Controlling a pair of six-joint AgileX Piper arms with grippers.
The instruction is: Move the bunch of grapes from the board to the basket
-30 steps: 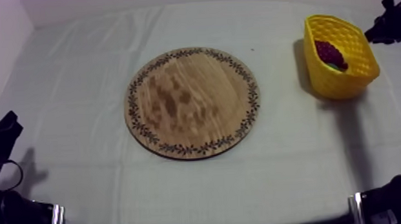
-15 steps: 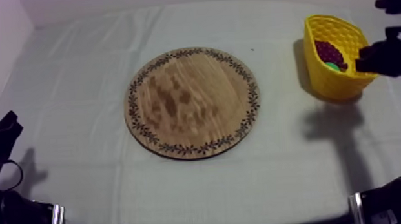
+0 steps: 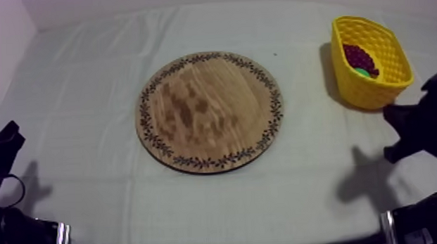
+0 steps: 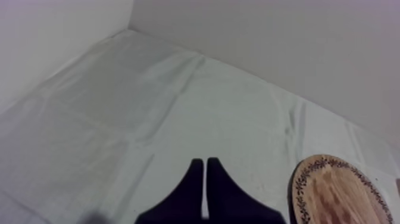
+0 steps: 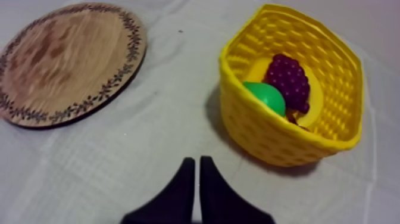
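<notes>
The bunch of grapes (image 5: 288, 80) is dark purple and lies inside the yellow basket (image 5: 271, 136), beside a green toy fruit (image 5: 265, 98). In the top view the basket (image 3: 372, 90) stands at the far right with the grapes (image 3: 358, 55) in it. The round wooden board (image 3: 210, 111) in the middle of the table is bare. My right gripper (image 5: 196, 162) is shut on nothing, over the cloth in front of the basket and apart from it. My right arm (image 3: 424, 125) is at the right edge, nearer than the basket. My left gripper (image 4: 204, 163) is shut and empty, low at the left side (image 3: 9, 131).
The board (image 5: 66, 59) lies left of the basket with open cloth between them. A light wall (image 4: 268, 42) rises behind the table's far edge. Something yellow (image 5: 311, 108) lies under the grapes in the basket.
My right arm has drawn away from the basket, from the far right corner towards the near right edge. The grapes stay in the basket. The left arm has not moved.
</notes>
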